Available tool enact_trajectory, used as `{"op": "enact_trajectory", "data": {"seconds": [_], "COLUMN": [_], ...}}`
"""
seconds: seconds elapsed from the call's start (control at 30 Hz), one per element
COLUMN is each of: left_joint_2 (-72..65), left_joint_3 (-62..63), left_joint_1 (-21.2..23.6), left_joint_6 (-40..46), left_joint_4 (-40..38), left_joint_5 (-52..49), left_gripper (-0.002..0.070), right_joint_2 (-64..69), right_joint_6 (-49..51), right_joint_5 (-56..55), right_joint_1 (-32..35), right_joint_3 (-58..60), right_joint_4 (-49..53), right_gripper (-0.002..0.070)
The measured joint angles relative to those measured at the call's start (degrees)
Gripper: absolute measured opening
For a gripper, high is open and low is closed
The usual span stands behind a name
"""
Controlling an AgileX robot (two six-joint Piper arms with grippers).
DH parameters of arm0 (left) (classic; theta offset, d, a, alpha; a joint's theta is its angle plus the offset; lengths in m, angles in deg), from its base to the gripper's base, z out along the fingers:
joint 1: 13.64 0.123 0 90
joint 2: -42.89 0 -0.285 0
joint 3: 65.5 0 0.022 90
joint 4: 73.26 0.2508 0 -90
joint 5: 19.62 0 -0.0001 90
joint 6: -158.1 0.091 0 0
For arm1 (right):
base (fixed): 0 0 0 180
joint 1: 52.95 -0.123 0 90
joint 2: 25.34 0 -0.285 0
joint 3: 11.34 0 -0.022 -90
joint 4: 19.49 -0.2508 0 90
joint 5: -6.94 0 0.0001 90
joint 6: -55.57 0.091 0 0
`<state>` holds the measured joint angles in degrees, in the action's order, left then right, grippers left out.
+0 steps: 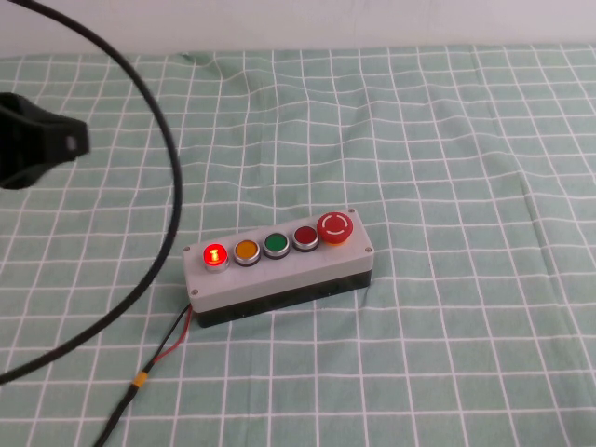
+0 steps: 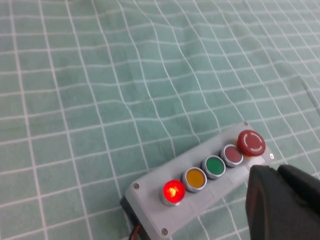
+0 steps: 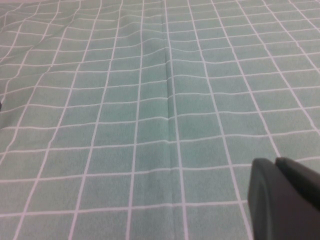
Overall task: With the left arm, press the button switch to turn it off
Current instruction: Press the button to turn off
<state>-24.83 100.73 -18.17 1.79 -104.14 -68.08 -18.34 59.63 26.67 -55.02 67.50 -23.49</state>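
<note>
The button switch (image 1: 215, 254) is a small round red button with a silver ring, glowing, at the left end of a five-button row on a grey box (image 1: 279, 277). It also shows lit in the left wrist view (image 2: 173, 191), with the box (image 2: 212, 194) around it. My left gripper (image 1: 58, 140) hangs above the cloth, far to the left of the box and behind it, touching nothing. In the left wrist view the left gripper (image 2: 277, 171) has its fingers together and is empty. My right gripper (image 3: 276, 161) is shut, empty, over bare cloth.
A green checked cloth (image 1: 447, 140) covers the table. After the lit button come an orange button (image 1: 246, 250), a green one (image 1: 276, 245), a dark red flat one (image 1: 305, 237) and a red mushroom button (image 1: 335, 227). A thick black cable (image 1: 174, 168) loops over the left side. Red and black wires (image 1: 172, 345) leave the box.
</note>
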Motion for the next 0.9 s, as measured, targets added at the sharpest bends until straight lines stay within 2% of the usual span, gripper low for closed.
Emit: {"op": "enact_trajectory", "data": {"seconds": [0.13,0.27,0.4,0.53,0.9], "left_joint_2": [-6.4,-11.8,-17.1,-22.2,-32.1], "left_joint_3": [1.4,3.4,5.6,6.5,6.5], "left_joint_1": [-0.6,-5.6,-12.2,-16.3,-17.1], "left_joint_6": [2.8,2.7,-4.9,-12.4,-14.5], "left_joint_4": [-2.1,0.2,9.4,18.5,19.4], "left_joint_5": [-2.3,-2.6,-2.6,-2.5,0.6], "left_gripper": [-0.0002,-0.0002,-0.0002,-0.0002,-0.0002], "right_joint_2": [0.0,0.0,0.0,0.0,0.0], "right_joint_6": [0.0,0.0,0.0,0.0,0.0], "right_joint_5": [0.0,0.0,0.0,0.0,0.0], "right_joint_1": [0.0,0.0,0.0,0.0,0.0], "right_joint_3": [0.0,0.0,0.0,0.0,0.0], "right_joint_4": [0.0,0.0,0.0,0.0,0.0], "right_gripper": [-0.0018,-0.0018,-0.0018,-0.0018,-0.0018]}}
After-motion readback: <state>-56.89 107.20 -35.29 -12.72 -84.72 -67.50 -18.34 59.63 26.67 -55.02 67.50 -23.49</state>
